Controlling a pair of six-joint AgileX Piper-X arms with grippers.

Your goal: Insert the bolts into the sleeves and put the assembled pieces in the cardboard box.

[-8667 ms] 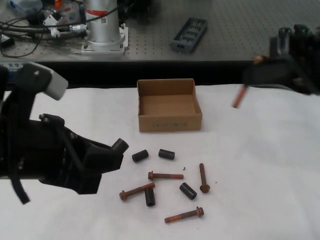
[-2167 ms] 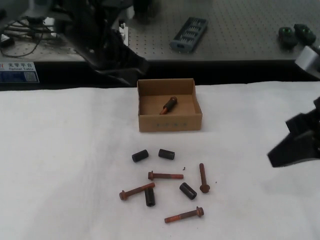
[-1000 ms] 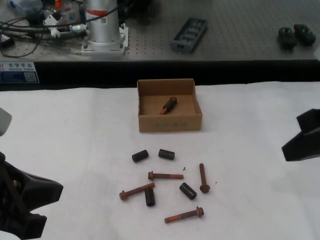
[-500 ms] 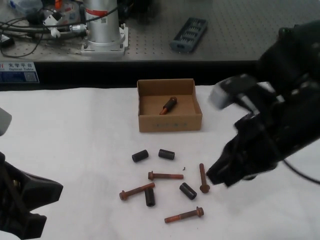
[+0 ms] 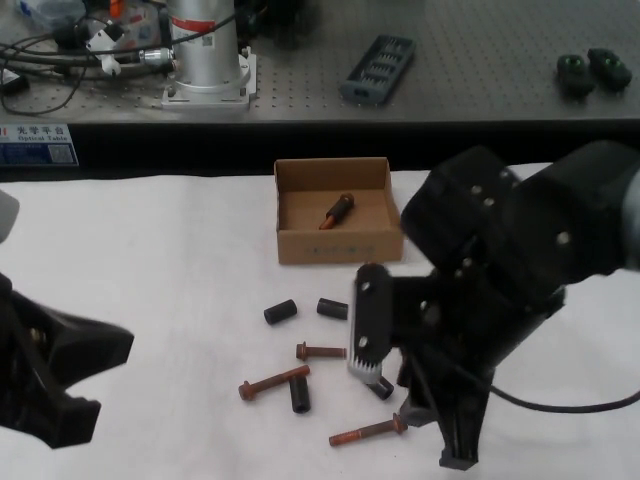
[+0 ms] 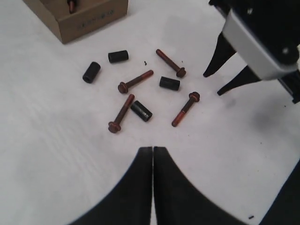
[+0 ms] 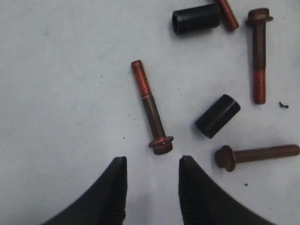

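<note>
The box holds one sleeved bolt; loose bolts lie at its six o'clock, the right arm over them.

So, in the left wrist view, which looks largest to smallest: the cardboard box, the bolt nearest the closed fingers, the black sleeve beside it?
1. The cardboard box, largest even though partly cut off.
2. The bolt, long and thin.
3. The sleeve, shorter than the bolt, though thicker.
</note>
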